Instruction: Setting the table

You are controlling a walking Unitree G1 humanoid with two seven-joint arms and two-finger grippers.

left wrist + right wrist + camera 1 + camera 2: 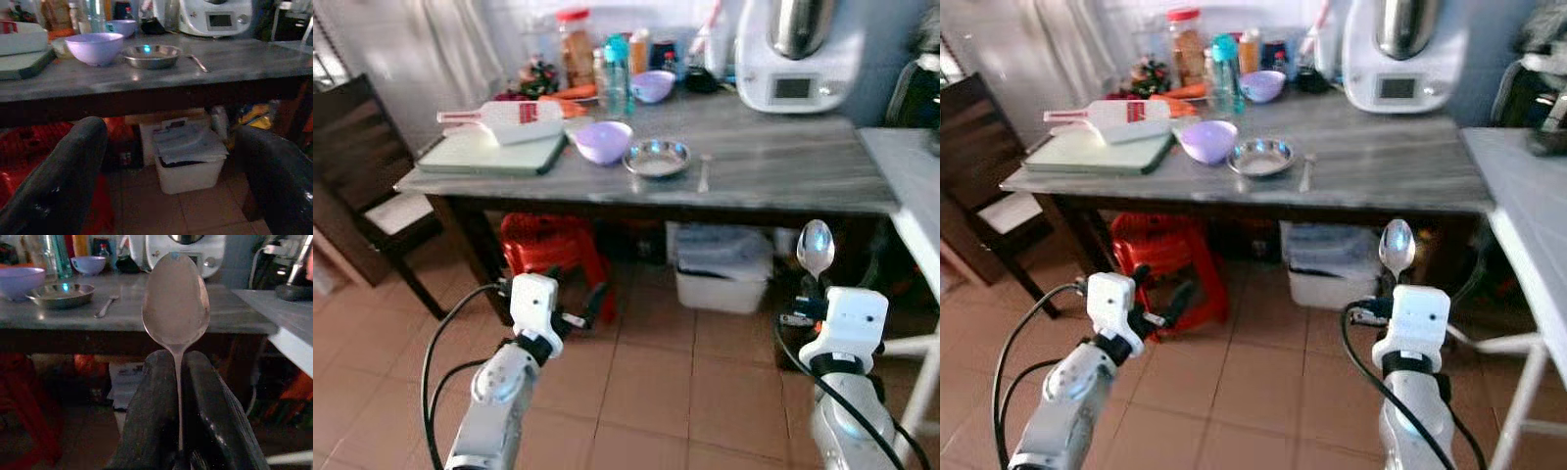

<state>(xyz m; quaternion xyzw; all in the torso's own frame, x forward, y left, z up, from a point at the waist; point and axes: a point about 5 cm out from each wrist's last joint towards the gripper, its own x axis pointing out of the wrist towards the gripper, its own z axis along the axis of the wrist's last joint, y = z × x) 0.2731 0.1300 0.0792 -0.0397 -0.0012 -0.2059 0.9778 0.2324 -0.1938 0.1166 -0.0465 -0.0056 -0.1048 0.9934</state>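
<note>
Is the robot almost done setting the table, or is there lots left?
Partly done. A steel plate already sits on the table, with a purple bowl on one side and a fork on the other. The right end effector is clamped on a spoon, short of the table. The left end effector is open. The spoon's placing is left.
</note>
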